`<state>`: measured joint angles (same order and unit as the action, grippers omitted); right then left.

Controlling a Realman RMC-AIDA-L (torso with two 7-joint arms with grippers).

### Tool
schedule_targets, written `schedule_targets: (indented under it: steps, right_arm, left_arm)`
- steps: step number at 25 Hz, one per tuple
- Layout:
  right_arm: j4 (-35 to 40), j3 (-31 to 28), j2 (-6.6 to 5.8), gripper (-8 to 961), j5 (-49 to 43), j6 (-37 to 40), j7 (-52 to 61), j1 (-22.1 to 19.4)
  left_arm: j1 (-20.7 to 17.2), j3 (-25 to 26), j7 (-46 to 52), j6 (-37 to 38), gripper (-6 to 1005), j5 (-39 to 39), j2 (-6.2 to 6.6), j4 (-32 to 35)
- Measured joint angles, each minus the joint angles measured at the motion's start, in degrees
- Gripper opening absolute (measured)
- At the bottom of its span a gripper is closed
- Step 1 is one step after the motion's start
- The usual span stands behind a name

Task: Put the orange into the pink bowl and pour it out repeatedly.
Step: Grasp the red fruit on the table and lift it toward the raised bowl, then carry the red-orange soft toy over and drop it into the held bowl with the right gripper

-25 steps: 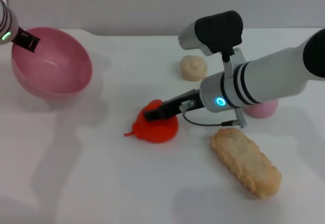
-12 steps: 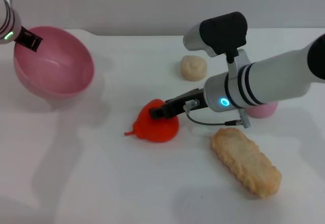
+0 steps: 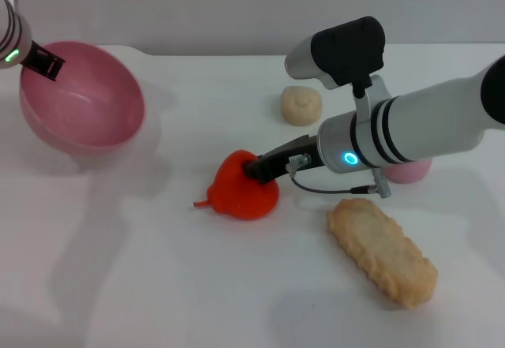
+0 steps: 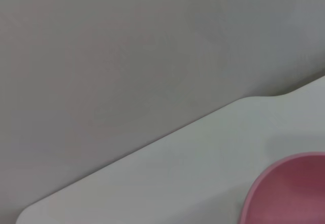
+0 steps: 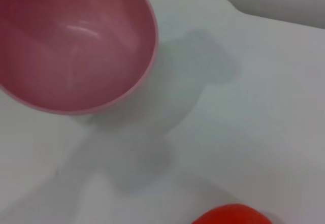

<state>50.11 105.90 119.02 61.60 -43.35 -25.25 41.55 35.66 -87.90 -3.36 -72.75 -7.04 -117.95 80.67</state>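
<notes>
The left gripper (image 3: pixel 47 64) clamps the far rim of the pink bowl (image 3: pixel 87 107), holding it tilted with its opening toward the middle of the table (image 3: pixel 142 285). The orange (image 3: pixel 243 188) lies on the table, under the tips of the right gripper (image 3: pixel 260 169); whether its jaws have closed on the orange cannot be told. A good pickup probably needs a firm squeeze across the soft body before lifting toward the bowl. No writing or brand is legible anywhere.

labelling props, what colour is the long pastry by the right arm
Pale golden tan, the long pastry; the head view shows it best.
</notes>
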Motion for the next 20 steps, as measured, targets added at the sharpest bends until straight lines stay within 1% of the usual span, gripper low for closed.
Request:
schedule_targets:
  steps: [6, 9, 10, 11, 13, 14, 15, 20]
  right_arm:
    - [0.35, 0.26, 0.04, 148, 0.08, -0.18, -0.05, -0.08]
    - [3.37, 0.33, -0.03, 77, 0.00, -1.21, -0.06, -1.15]
    - [8.70, 0.10, -0.19, 73, -1.15, -2.34, -0.04, -3.56]
    - [8.70, 0.10, -0.19, 68, -1.15, -2.34, -0.04, -3.56]
    - [15.21, -1.08, -0.27, 59, -3.29, -3.74, 0.80, -6.79]
    - [21.81, -3.11, -0.30, 55, -5.68, -5.69, 2.22, -9.75]
    - [21.81, -3.11, -0.30, 55, -5.68, -5.69, 2.22, -9.75]
    - [38.28, -6.39, -0.14, 54, -11.75, -11.24, 5.67, -16.72]
  left_arm:
    - [-0.07, 0.02, -0.68, 0.04, 42, 0.00, -0.07, 0.01]
    - [-0.29, 0.02, -0.68, 0.20, 42, 0.29, -0.06, 0.07]
    - [-0.35, 0.02, -0.68, 0.29, 42, 0.47, -0.06, 0.09]
    - [-0.35, 0.02, -0.68, 0.29, 42, 0.47, -0.06, 0.09]
    - [-0.47, 0.02, -0.68, 0.39, 42, 0.52, -0.07, 0.08]
    - [-0.49, 0.02, -0.68, 0.44, 42, 0.56, -0.10, 0.06]
    - [-0.51, 0.02, -0.68, 0.45, 42, 0.57, -0.11, 0.05]
    - [-0.41, -0.03, -0.68, 0.50, 42, 0.84, -0.19, -0.13]
